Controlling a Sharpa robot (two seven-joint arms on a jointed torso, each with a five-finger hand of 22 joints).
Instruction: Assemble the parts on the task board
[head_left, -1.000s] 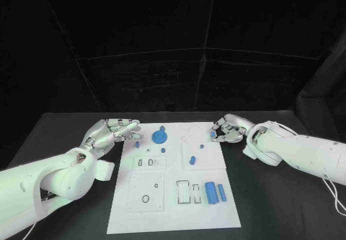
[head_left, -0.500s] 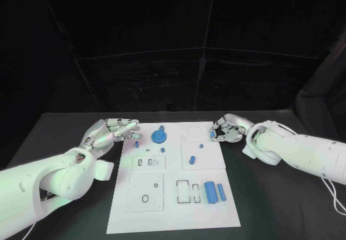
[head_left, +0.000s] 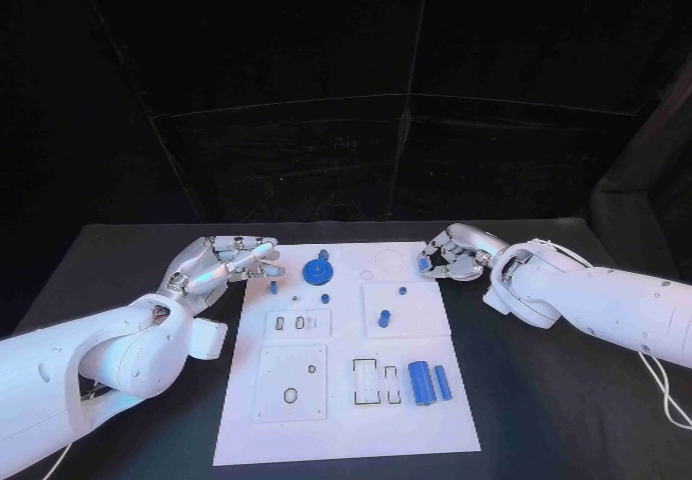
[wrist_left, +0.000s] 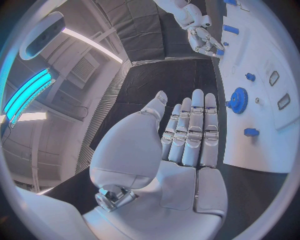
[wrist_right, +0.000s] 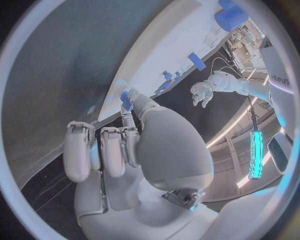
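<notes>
**As the left hand holds still, the right keeps its part**

Since a second ago, the left hand (head_left: 224, 262) has stayed still, and a blue peg (head_left: 271, 287) stands free on the board (head_left: 346, 430) just below its fingertips. Its fingers lie straight and hold nothing. The right hand (head_left: 454, 258), barely moved, pinches a small blue part (wrist_right: 127, 100) at its fingertips over the board's far edge. That part is probably not yet placed.
</notes>
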